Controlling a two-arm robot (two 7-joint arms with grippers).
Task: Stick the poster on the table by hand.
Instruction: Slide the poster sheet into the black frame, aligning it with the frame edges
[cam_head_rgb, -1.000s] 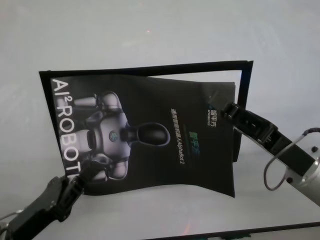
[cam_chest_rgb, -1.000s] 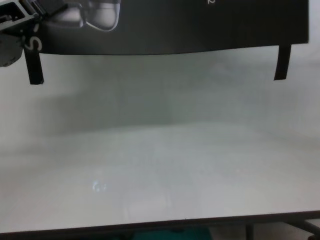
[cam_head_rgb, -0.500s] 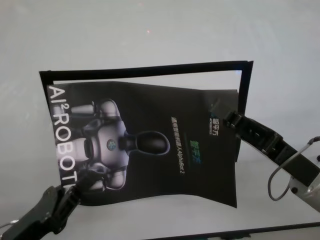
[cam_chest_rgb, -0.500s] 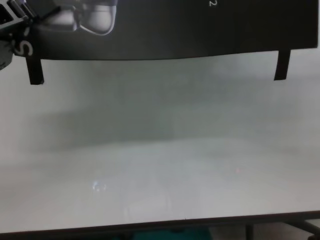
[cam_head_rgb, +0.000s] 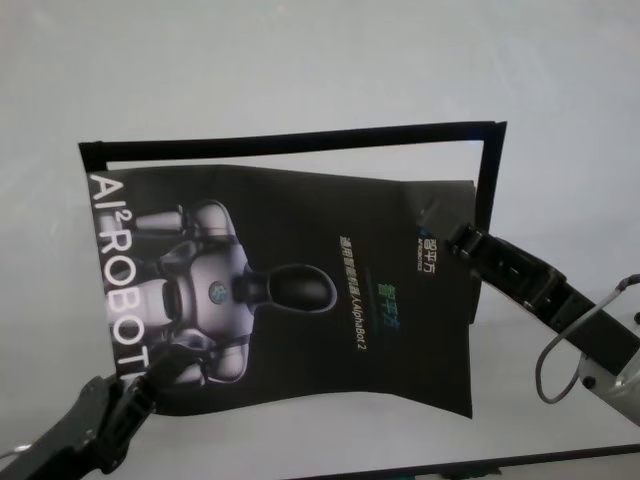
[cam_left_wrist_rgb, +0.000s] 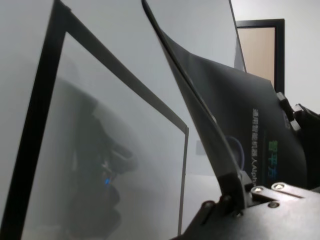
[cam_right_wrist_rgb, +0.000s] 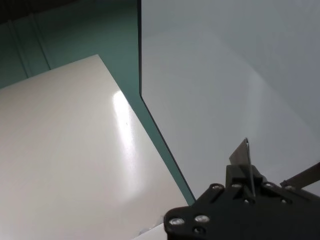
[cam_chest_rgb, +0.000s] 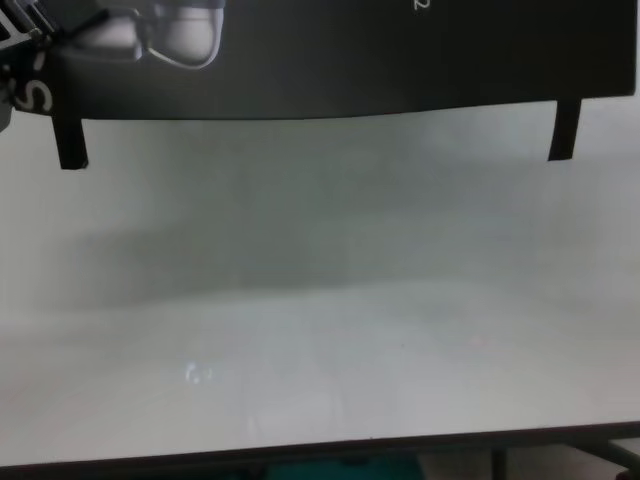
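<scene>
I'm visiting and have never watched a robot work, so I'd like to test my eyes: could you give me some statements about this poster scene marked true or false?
1. The large glossy black poster with a silver robot print lies flat on the plain white-grey table. False: it is held up, curved.
2. The black left gripper pinches its near corner. True.
3. The black right gripper hangs free of the poster. False: it grips the poster's edge.
4. Black tape strips hang below the poster. True.
</scene>
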